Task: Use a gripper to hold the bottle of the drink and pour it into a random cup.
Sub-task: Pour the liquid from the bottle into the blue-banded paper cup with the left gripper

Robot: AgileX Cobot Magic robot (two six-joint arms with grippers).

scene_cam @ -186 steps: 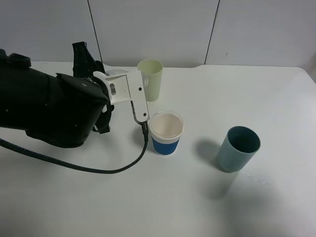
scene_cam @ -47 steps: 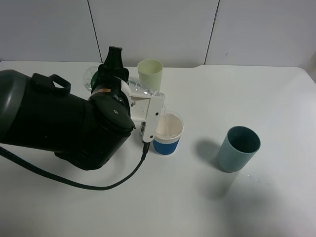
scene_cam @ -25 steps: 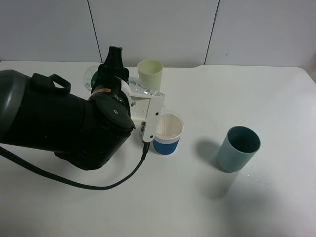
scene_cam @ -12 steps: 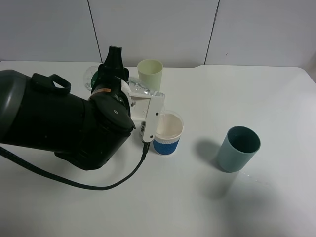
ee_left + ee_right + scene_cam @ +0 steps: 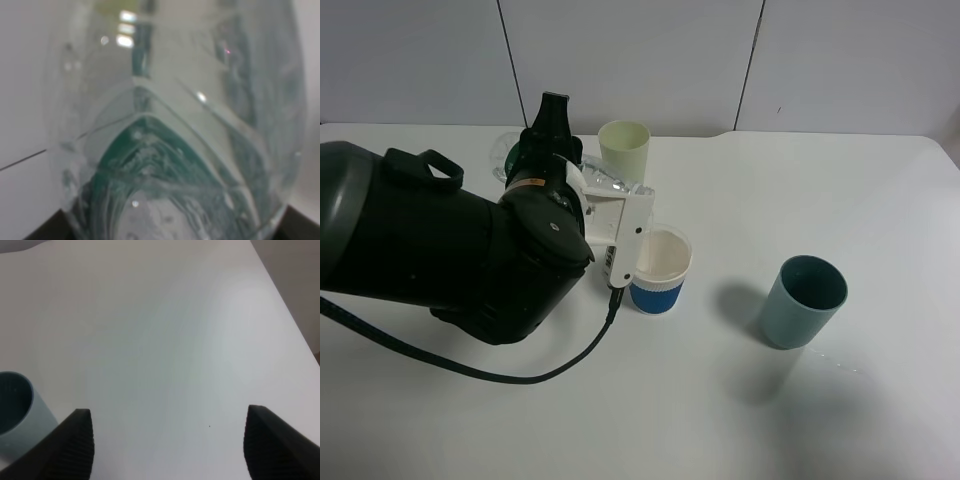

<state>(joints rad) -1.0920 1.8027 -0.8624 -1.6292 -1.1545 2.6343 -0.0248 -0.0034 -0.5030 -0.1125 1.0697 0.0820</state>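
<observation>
Black left jaws clamp the tilted bottle (image 5: pixel 612 182).

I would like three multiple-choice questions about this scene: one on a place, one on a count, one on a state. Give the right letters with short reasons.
1. Which cup stands alone on the right of the table?
A. pale green
B. teal
C. white and blue

2. How many cups are there?
A. two
B. three
C. four

3. How is the bottle?
A. upright on the table
B. lying on the table
C. held tilted in the left fingers

1 B: the teal cup stands apart from the other cups.
2 B: there are the teal cup, the pale green cup and the white and blue cup.
3 C: the fingers grip the bottle, with its mouth end towards the white and blue cup.
</observation>
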